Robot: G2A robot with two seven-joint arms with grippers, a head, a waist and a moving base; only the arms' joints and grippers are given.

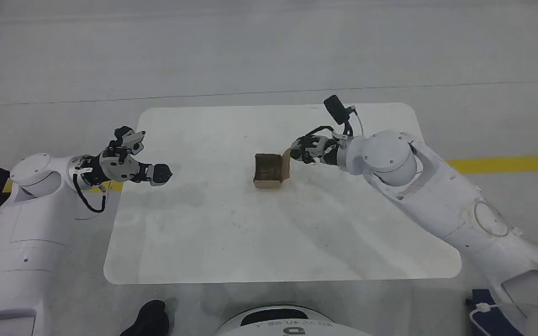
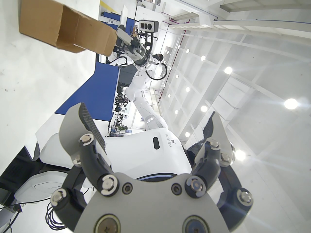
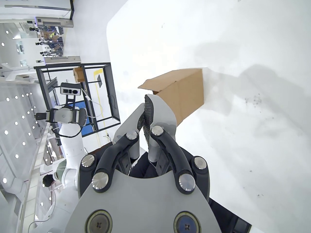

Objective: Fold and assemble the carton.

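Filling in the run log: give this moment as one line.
carton: open, on table | left gripper: open, apart from carton | right gripper: shut, at carton's edge

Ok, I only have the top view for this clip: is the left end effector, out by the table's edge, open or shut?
Observer: Open. In its own wrist view the left end effector has its fingers spread wide, with nothing between them.
Operator: And the right one, up against the carton?
Observer: Shut. The right end effector has its pads pressed together right at the top flap of the carton. I cannot tell whether any cardboard is caught between them.
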